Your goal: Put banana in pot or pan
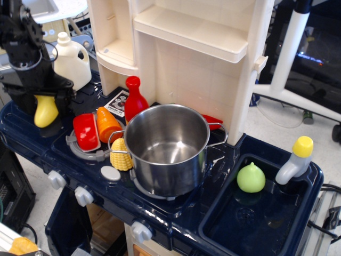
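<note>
Noted the dark blue bench carrying the steel pot on its burner, corn cob touching the pot's left side, red ketchup bottle behind, white jug at back left, banana at far left, green pear in the sink.

My claw straddles the banana at the table's left end, well apart from the steel pot.
</note>
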Controlling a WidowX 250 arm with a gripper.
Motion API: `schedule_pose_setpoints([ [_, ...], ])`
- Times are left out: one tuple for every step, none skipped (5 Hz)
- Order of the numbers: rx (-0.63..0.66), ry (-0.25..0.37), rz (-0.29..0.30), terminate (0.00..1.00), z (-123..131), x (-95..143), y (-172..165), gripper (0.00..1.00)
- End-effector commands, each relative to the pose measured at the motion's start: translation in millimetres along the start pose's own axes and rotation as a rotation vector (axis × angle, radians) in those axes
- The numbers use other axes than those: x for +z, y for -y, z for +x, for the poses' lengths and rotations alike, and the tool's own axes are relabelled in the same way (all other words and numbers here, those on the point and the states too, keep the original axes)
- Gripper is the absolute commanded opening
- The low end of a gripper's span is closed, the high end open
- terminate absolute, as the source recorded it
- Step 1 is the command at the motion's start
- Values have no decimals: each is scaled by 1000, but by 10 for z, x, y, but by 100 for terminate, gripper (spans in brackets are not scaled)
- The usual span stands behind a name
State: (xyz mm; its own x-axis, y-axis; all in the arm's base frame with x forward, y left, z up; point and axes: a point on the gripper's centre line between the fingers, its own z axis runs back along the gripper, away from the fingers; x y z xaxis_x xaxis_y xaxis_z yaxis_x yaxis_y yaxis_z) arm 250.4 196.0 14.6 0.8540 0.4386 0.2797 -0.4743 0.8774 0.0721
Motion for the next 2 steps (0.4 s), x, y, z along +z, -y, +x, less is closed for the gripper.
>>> schedule_pose_setpoints([
  [40, -33, 45, 0, 4, 372, -40, 0],
  [65, -132, 99, 0, -95, 931, -55, 0],
])
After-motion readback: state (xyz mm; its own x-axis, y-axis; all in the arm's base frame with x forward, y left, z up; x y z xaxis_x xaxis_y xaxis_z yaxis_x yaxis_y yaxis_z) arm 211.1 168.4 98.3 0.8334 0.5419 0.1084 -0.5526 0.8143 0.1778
